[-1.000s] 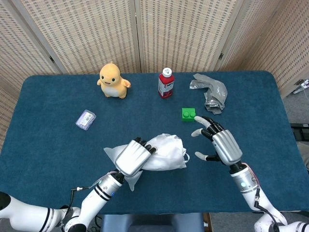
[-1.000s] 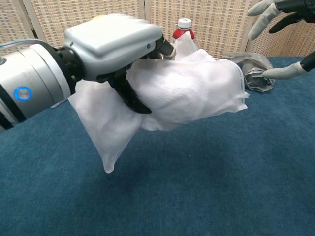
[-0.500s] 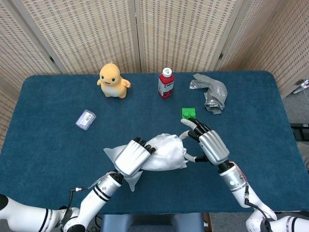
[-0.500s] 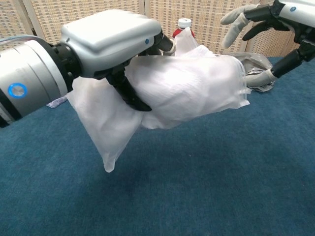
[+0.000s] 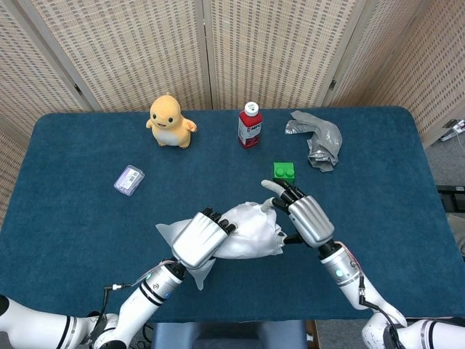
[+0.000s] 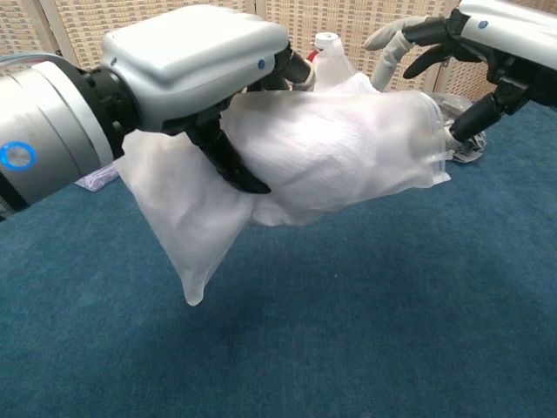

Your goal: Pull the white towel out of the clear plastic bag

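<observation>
Left robot hand (image 5: 198, 241): gripping the clear plastic bag (image 6: 187, 231), holding it above the blue table (image 5: 73, 211). White towel (image 6: 339, 152): lying inside the bag, bulging toward its open end. Right robot hand (image 5: 305, 218): reaching at that open end, fingers (image 6: 392, 39) spread, holding nothing. Green block (image 5: 284, 171): sitting just beyond. Red bottle (image 5: 249, 126), yellow toy (image 5: 169, 121): standing further back.

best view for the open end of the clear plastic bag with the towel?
Chest view: the clear plastic bag fills the frame side-on, its open end at the right beside the right hand, with the left hand gripping the other end. The head view shows the bag small, partly covered by the left hand.
</observation>
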Tool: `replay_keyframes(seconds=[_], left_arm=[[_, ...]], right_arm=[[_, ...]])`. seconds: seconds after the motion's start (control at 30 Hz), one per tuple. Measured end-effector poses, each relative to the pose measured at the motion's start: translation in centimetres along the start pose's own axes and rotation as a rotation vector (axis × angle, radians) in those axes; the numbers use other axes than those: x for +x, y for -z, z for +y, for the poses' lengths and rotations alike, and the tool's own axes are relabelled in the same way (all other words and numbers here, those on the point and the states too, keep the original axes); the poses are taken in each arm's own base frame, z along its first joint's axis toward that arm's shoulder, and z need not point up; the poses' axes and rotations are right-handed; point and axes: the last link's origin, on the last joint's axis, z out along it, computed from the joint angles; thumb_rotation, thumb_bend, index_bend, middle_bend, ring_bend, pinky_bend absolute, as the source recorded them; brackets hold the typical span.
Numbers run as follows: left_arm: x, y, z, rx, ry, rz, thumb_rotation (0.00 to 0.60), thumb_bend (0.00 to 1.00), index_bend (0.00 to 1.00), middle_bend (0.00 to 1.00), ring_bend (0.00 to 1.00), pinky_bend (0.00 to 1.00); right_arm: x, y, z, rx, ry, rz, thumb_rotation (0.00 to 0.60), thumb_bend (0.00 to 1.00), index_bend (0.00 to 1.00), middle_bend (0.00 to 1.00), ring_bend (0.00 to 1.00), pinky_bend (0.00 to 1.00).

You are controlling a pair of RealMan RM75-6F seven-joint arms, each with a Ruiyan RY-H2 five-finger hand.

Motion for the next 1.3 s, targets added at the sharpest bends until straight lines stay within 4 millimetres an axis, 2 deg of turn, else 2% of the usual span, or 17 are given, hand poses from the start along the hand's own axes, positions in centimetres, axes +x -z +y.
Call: replay_keyframes(seconds=[0.13,0.3,0.5,0.7,0.8,1.07,1.3], left_arm=[[0.0,0.0,0.0,0.002,0.002,0.000,0.600,0.00,0.49,0.67,0.57,0.53],[0.0,-0.1,0.0,0.004,0.008,0.003,0.600,0.00,0.49,0.67,0.57,0.53],[0.0,0.0,0.0,0.003,0.008,-0.001,0.600,0.00,0.49,0.67,0.57,0.53],[-0.1,0.1,0.0,0.006,0.012,-0.003,0.600,0.00,0.49,0.67,0.57,0.53],[-0.2,0.2,0.0,0.008,0.013,-0.006,0.600,0.00,0.49,0.67,0.57,0.53],[-0.7,0.4,-0.3,0.026,0.015,-0.040,0.600,0.00,0.49,0.67,0.57,0.53],[-1.2,0.7,-0.6,0.066,0.013,-0.098,0.600,0.00,0.42,0.67,0.56,0.53]], right_arm=[[-0.3,-0.2,-0.2,0.005,-0.003,-0.014,0.600,0.06,0.41,0.12,0.05,0.21],[-0.7,-0.4,-0.4,0.011,-0.016,-0.040,0.600,0.17,0.46,0.12,0.04,0.21],[-1.2,-0.9,-0.7,0.013,-0.039,-0.057,0.600,0.34,0.59,0.12,0.04,0.21],[-1.6,-1.2,-0.8,0.003,-0.047,-0.062,0.600,0.54,0.67,0.15,0.04,0.21],[-1.8,-1.4,-0.9,0.001,-0.044,-0.063,0.600,0.61,0.72,0.17,0.04,0.21],[-2.0,-2.0,-0.7,-0.014,-0.005,-0.039,0.600,0.64,0.77,0.19,0.04,0.21],[-2.3,-3.5,-0.7,-0.022,0.010,-0.043,0.600,0.65,0.78,0.19,0.04,0.21]])
